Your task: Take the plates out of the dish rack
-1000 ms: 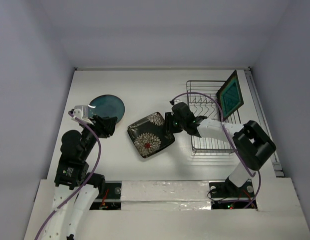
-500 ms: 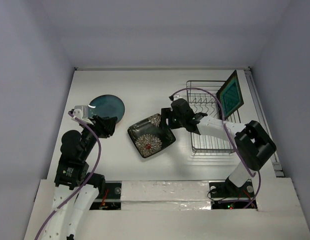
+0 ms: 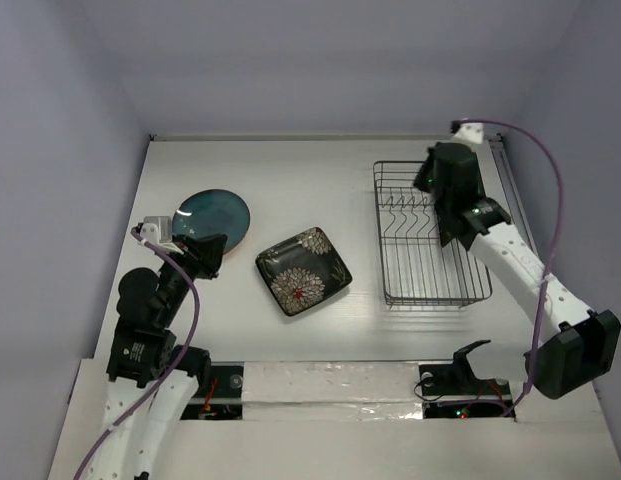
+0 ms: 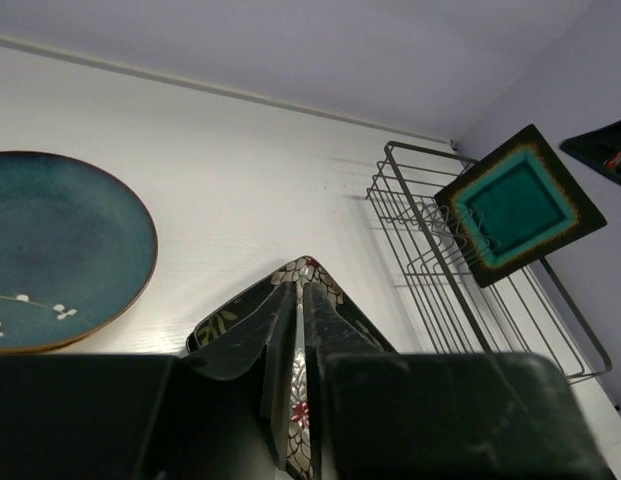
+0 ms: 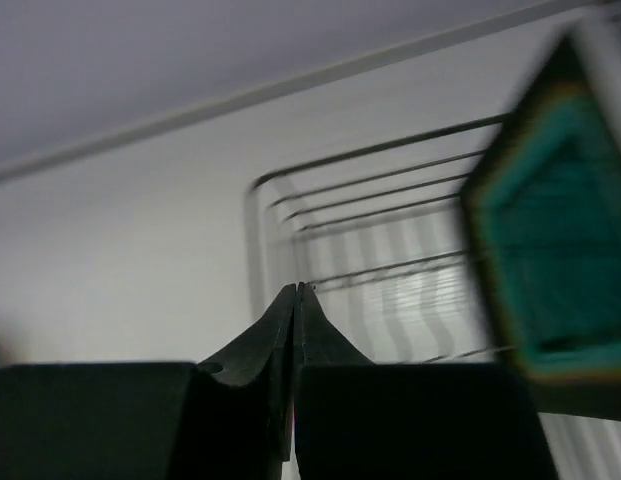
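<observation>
The grey wire dish rack (image 3: 425, 262) stands at the right. A square teal dark-rimmed plate (image 4: 515, 205) leans upright at its far right corner, blurred in the right wrist view (image 5: 560, 250) and hidden under the right arm in the top view. A dark square white-flowered plate (image 3: 303, 271) lies flat mid-table, and a round teal plate (image 3: 212, 218) lies to its left. My right gripper (image 3: 430, 180) hovers shut over the rack's far end (image 5: 297, 288), left of the teal square plate. My left gripper (image 3: 212, 250) is shut and empty, pointing at the flowered plate (image 4: 298, 290).
White walls close in the table at the back and on both sides. The rack (image 4: 460, 290) has upright dividers along its middle. The right arm's purple cable (image 3: 535, 180) arcs over the table's right edge.
My right gripper left the flowered plate's edge, swung right and back over the rack's far corner, and shut. The flowered plate now lies flat. The left jaws have closed.
</observation>
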